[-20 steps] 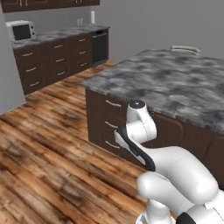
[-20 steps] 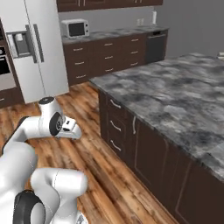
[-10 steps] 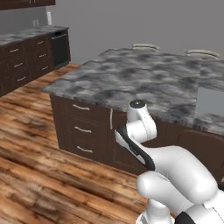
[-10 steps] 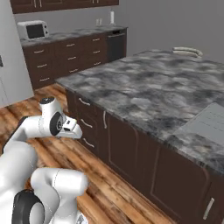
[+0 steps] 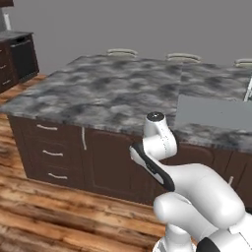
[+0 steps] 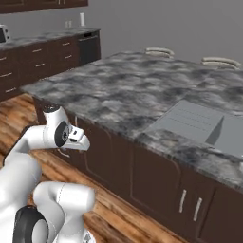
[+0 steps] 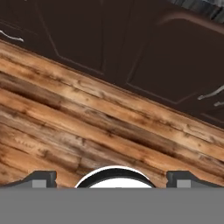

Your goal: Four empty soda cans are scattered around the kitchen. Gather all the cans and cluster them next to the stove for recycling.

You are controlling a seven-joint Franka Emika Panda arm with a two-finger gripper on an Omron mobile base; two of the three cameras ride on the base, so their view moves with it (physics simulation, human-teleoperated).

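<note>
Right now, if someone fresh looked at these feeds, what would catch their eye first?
The big kitchen island with its mottled grey stone top, sitting right ahead of the base on dark cabinets. A recessed grey sink is set into its right part. Nearer, the white arm folds low in front of the island, and the hand view shows the open gripper aimed at the wood plank floor along the cabinet doors.

White arm [image 5: 197, 187] folded low, fingers [image 7: 41, 178] spread wide, holding nothing
</note>
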